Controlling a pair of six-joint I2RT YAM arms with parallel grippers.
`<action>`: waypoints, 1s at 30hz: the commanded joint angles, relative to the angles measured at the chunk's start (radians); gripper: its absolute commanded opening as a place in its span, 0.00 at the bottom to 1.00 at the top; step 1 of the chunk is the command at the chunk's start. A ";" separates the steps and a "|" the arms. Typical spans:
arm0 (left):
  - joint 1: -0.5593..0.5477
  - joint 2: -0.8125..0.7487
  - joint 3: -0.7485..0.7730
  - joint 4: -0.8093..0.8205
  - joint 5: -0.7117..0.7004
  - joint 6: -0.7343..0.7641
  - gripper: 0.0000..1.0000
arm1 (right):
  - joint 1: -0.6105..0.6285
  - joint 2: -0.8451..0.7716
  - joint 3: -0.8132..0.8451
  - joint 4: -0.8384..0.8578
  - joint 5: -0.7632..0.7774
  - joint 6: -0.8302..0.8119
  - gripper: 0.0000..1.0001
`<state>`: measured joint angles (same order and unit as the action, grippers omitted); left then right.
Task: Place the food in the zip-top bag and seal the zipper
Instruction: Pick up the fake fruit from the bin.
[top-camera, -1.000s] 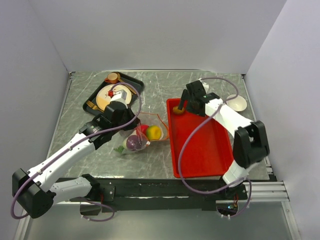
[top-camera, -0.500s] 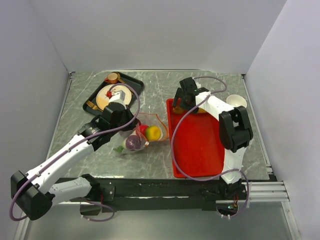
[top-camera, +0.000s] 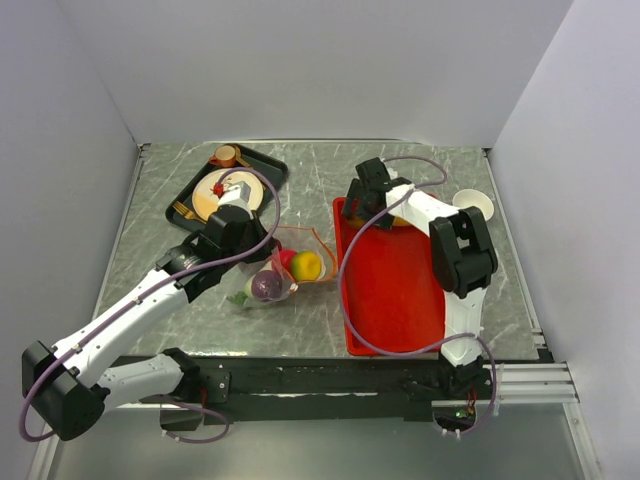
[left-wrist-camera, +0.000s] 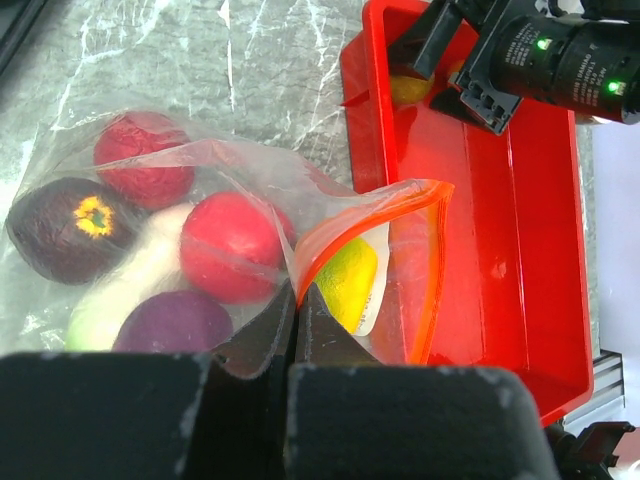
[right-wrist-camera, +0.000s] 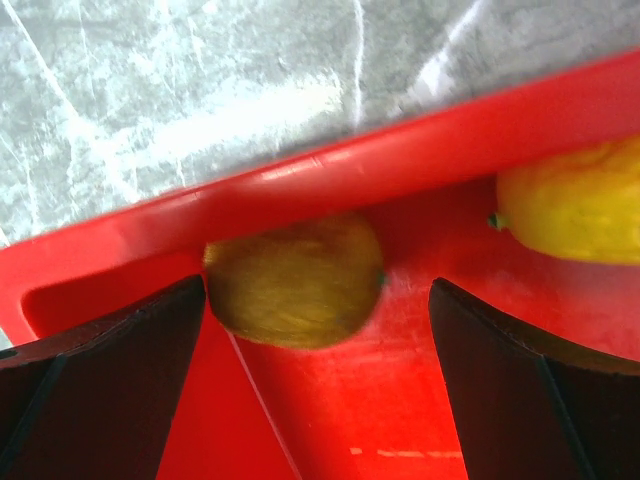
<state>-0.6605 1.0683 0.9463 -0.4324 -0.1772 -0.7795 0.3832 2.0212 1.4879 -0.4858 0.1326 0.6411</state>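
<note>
The zip-top bag (left-wrist-camera: 150, 170) lies just left of the red tray (left-wrist-camera: 520, 230), its mouth gaping toward the tray's wall, the zipper (left-wrist-camera: 370, 215) unsealed. Inside it are a red ball (left-wrist-camera: 232, 245), a maroon piece (left-wrist-camera: 143, 160), a dark purple piece (left-wrist-camera: 70, 228), a purple ball (left-wrist-camera: 175, 322), a white piece (left-wrist-camera: 140, 275) and a yellow piece (left-wrist-camera: 348, 280). The left gripper (left-wrist-camera: 297, 320) is clenched on the bag's mouth edge. In the tray's far left corner, the right gripper (right-wrist-camera: 318, 300) stands spread wide, straddling a brownish round piece (right-wrist-camera: 295, 283); a yellow fruit (right-wrist-camera: 575, 205) sits beside it against the same wall.

Bright even light; glare on bag; wrist close-ups soft.
</note>
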 joint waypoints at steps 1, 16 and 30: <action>0.001 -0.016 0.000 0.006 -0.010 -0.003 0.01 | -0.007 0.010 0.043 0.030 -0.001 -0.011 0.94; 0.001 -0.005 0.003 0.004 -0.022 -0.007 0.01 | -0.007 -0.156 -0.135 0.069 -0.004 -0.049 0.31; 0.001 0.018 0.008 0.026 -0.011 -0.010 0.01 | 0.034 -0.578 -0.297 0.006 -0.129 -0.046 0.29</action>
<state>-0.6605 1.0718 0.9352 -0.4301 -0.1879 -0.7891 0.3901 1.5406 1.2171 -0.4652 0.0540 0.6006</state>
